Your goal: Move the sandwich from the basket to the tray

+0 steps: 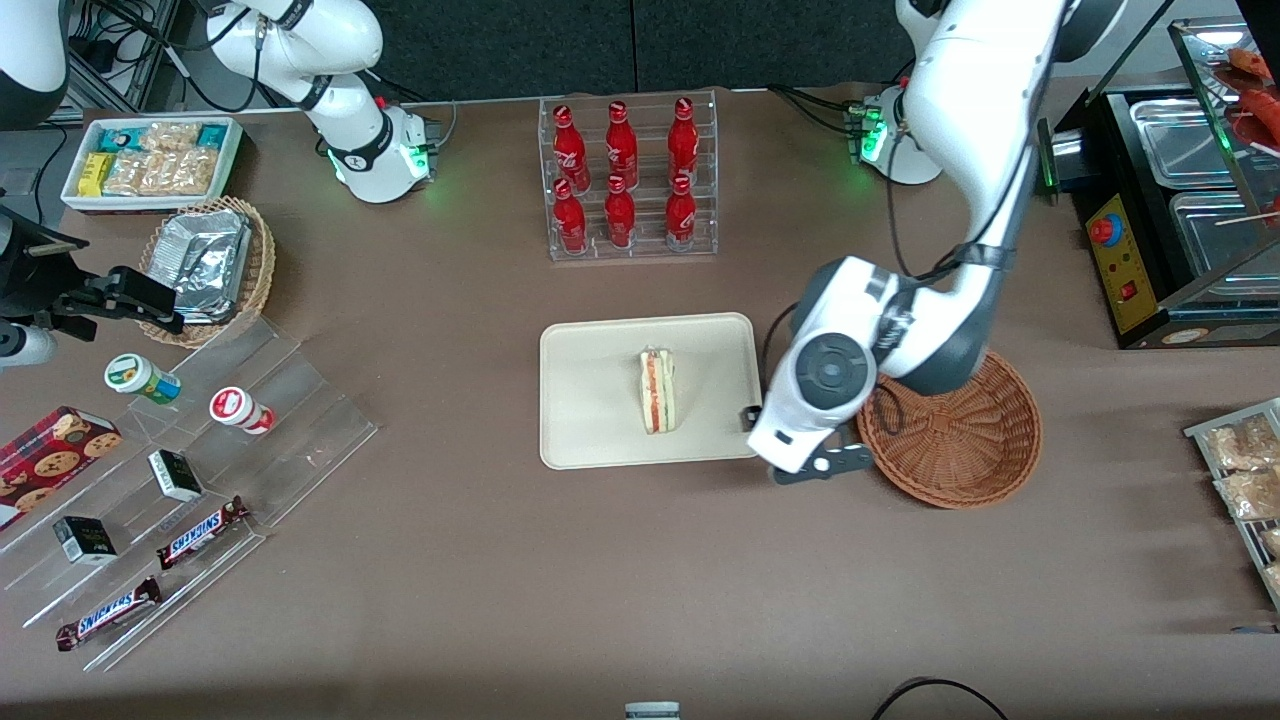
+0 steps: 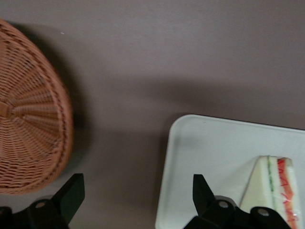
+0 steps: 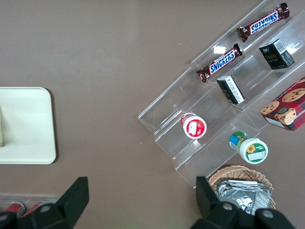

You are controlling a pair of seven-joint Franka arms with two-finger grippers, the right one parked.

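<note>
My gripper [image 2: 136,198] hangs with its black fingers [image 2: 71,191] spread wide, nothing between them, touching nothing, just bare brown tabletop [image 2: 157,57] under the gap. By one fingertip curves the woven wicker rim of the round reddish-brown basket [image 2: 33,119], ribbed and shallow. By the other fingertip sits the smooth cream tray [image 2: 200,143], rounded at the corner with a low rim. On that tray lies the sandwich [image 2: 276,188], a pale triangular wedge striped green and red-orange.

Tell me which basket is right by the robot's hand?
The reddish-brown basket, empty, sits beside the open hand. The tan basket holding foil packs lies toward the parked arm's end.
</note>
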